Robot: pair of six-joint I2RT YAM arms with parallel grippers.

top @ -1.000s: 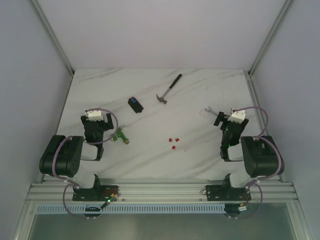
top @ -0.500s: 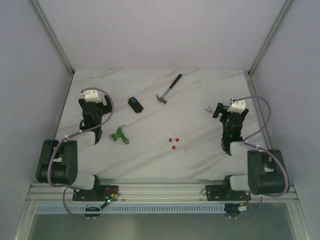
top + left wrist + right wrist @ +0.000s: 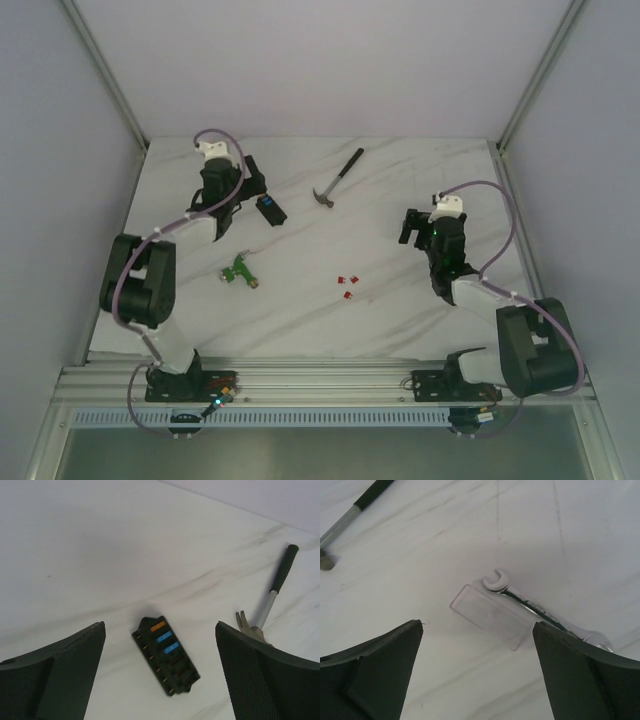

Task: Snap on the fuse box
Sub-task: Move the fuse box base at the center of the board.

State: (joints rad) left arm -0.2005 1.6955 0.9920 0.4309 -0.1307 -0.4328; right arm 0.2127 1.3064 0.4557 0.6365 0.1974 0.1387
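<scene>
1. Left arm has reached from the middle-left of the table [image 3: 300,330] to its far-left part since the earlier frames. The right arm has shifted slightly inward.
2. Left gripper [image 3: 248,184]: jaws spread wide, holding nothing.
3. Fuse box [image 3: 166,656]: lies flat and face up on the marble, set diagonally. In the left wrist view it sits in the gap between the two fingers and touches neither. In the top view it lies just right of the gripper. One orange and two blue inserts show at one end.
4. Green part [image 3: 239,272]: nearer the bases, well apart from the fuse box.
5. Hammer [image 3: 338,177]: right of the fuse box, near it but apart.
6. Loose red fuses [image 3: 347,285]: mid-table.
7. Right gripper [image 3: 411,228]: jaws wide apart, empty. Ahead of it a clear plastic cover [image 3: 492,616] lies against a wrench [image 3: 540,612].
</scene>
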